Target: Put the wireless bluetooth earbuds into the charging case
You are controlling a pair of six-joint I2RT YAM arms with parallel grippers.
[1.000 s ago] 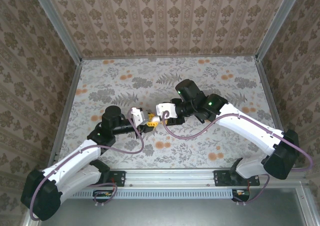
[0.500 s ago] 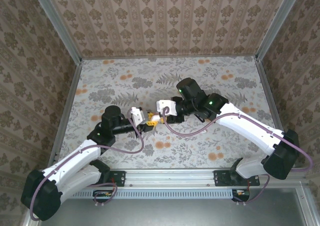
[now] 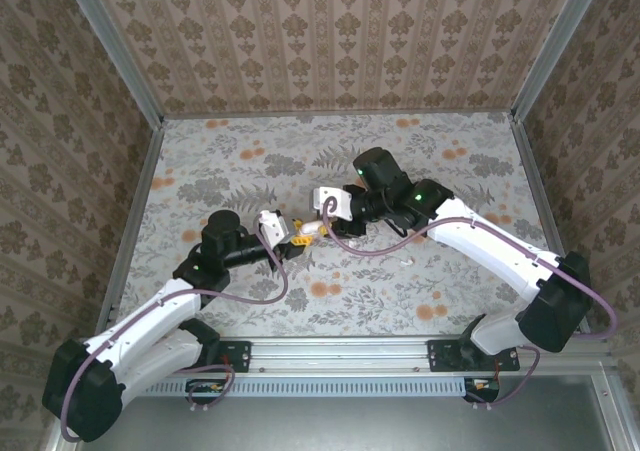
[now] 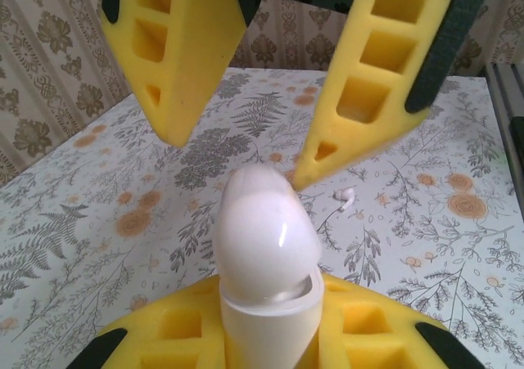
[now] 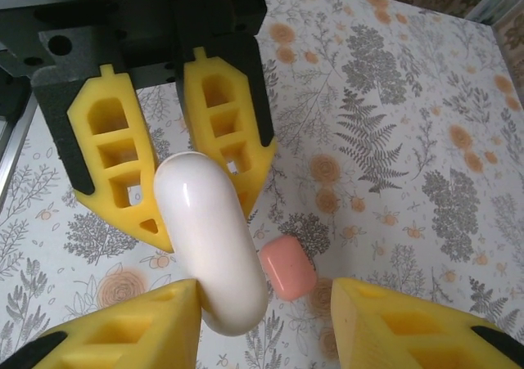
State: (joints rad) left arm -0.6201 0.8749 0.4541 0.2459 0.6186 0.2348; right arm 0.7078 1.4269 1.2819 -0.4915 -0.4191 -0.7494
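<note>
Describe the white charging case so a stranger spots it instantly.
Over the middle of the floral table, where both arms meet, the left fingers clamp a glossy white charging case, lid hinged open. Unlike the coral-pink case lying beneath, it is white and held aloft.

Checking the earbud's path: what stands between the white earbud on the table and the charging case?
The right gripper, yellow foam jaws open, hangs between the tiny white plastic earbud on the cloth and the glossy white pebble-shaped case held in the left gripper.
</note>
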